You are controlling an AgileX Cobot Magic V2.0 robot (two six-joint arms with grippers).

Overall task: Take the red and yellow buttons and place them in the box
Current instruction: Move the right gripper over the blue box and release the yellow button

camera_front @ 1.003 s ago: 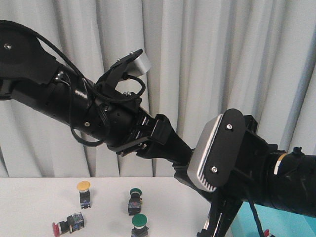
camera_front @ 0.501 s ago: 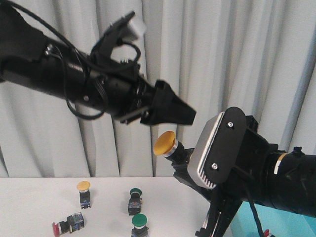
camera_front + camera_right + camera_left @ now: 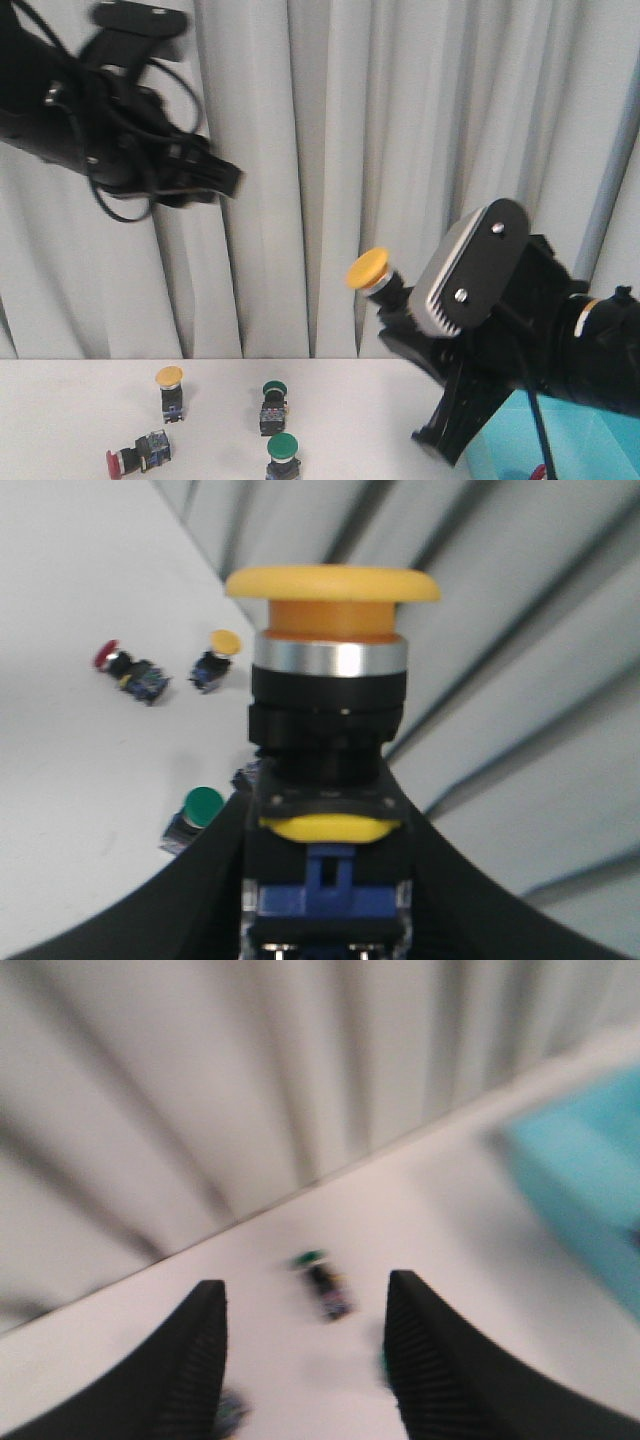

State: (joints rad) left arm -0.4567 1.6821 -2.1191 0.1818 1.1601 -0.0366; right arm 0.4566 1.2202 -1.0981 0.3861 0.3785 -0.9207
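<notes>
Front view: right claw (image 3: 392, 292) clamps yellow button (image 3: 368, 269) high beside box (image 3: 560, 445) edge; left claw (image 3: 305, 1355) agape, empty, aloft.

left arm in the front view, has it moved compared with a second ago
Yes. The left gripper has swung up and to the left against the curtain, away from the right gripper holding the yellow button. Its jaws stand open.

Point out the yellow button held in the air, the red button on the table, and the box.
held yellow button (image 3: 367, 269), front view, on its domed cap.
red button (image 3: 137, 453), front view, on its body, lying sideways.
box (image 3: 590, 440), front view, on its turquoise wall.
</notes>
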